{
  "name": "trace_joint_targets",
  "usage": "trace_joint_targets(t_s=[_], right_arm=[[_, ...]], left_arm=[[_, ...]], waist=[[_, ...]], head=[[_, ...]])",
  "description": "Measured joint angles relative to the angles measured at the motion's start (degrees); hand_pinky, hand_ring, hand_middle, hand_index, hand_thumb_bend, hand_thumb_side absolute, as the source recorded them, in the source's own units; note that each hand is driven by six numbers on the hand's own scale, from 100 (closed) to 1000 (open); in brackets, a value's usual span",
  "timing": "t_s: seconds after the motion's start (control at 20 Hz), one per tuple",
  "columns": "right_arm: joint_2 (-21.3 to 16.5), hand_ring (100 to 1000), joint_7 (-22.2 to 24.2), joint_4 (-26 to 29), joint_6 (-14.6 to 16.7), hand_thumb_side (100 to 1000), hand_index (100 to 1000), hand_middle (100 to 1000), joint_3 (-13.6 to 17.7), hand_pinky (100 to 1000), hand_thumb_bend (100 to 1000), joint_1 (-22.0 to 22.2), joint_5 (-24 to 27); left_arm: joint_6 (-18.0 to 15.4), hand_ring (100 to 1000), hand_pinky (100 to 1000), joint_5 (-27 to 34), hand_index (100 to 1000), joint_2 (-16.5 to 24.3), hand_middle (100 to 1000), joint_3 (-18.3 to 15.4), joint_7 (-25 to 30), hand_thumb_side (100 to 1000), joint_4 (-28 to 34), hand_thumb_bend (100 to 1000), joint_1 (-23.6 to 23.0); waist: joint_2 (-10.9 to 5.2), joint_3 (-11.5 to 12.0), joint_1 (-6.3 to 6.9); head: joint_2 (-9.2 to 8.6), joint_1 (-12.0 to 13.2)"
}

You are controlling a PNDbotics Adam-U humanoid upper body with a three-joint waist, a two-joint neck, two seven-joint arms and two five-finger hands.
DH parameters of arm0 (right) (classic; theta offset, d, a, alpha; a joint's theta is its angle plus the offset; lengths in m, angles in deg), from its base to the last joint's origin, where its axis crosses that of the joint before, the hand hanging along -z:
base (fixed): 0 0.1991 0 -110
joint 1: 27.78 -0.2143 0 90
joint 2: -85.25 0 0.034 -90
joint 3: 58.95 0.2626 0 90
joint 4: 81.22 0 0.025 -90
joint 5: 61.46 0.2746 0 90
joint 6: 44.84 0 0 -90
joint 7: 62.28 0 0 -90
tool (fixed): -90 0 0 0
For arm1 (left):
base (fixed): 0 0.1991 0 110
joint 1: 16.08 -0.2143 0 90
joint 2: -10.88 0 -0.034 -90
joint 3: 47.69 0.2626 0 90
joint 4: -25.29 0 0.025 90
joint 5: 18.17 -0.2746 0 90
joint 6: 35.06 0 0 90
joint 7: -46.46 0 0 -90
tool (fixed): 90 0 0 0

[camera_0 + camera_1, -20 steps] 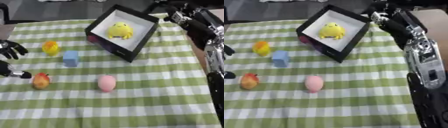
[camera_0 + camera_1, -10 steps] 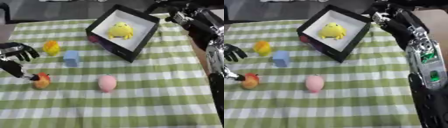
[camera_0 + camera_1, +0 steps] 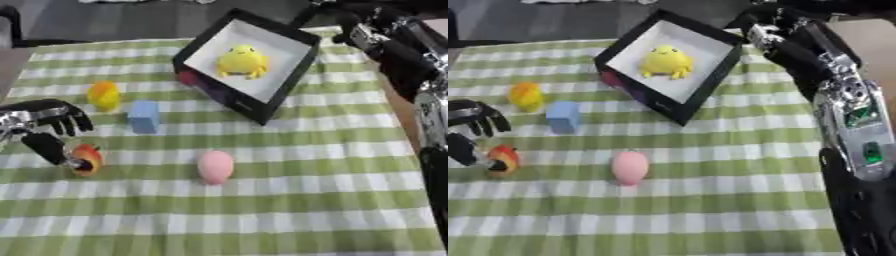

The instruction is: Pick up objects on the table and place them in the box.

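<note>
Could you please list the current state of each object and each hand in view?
box: open, tilted, on the cloth
yellow toy: inside the box
pink egg-shaped object: on the cloth, untouched
blue block: on the cloth, untouched
yellow-orange object: on the cloth, untouched
red-orange fruit: on the cloth, left thumb at it
left hand: open, at the fruit, not closed round it
right hand: by the box's far corner, fingers unclear
</note>
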Motion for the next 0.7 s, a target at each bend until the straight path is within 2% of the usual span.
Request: trace_joint_targets(t_s=[0.05, 0.2, 0.25, 0.4, 0.7], right_arm=[[0.0, 729, 0.0, 0.0, 0.0, 382, 811, 776, 0.0, 953, 226, 0.0, 0.0], [0.0, 729, 0.0, 0.0, 0.0, 383, 811, 776, 0.0, 953, 225, 0.0, 0.0], [0.0, 729, 0.0, 0.0, 0.0, 383, 811, 776, 0.0, 953, 225, 0.0, 0.0], [0.0, 729, 0.0, 0.0, 0.0, 384, 812, 776, 0.0, 953, 224, 0.0, 0.0], [0.0, 729, 0.1, 0.0, 0.0, 383, 812, 776, 0.0, 953, 224, 0.0, 0.0]], left_arm=[[-0.3, 678, 716, -0.5, 749, -0.1, 675, 0.1, 0.3, 161, 0.0, 614, 0.0], [-1.2, 723, 748, -2.6, 783, -0.2, 720, 0.3, 1.3, 176, 0.7, 616, 0.0], [-1.5, 733, 756, -3.4, 789, -0.1, 729, 0.4, 1.6, 185, 1.1, 661, 0.0], [-2.0, 755, 777, -6.0, 808, 0.4, 752, 0.4, 2.2, 207, 3.2, 691, -0.2], [-1.9, 759, 779, -8.4, 810, 2.2, 755, 0.3, 3.1, 209, 5.0, 697, -1.3]], waist=[[0.00, 0.0, 0.00], [0.00, 0.0, 0.00], [0.00, 0.0, 0.00], [0.00, 0.0, 0.00], [0.00, 0.2, 0.00]], head=[[0.00, 0.1], [0.00, 0.1], [0.00, 0.1], [0.00, 0.2], [0.00, 0.2]])
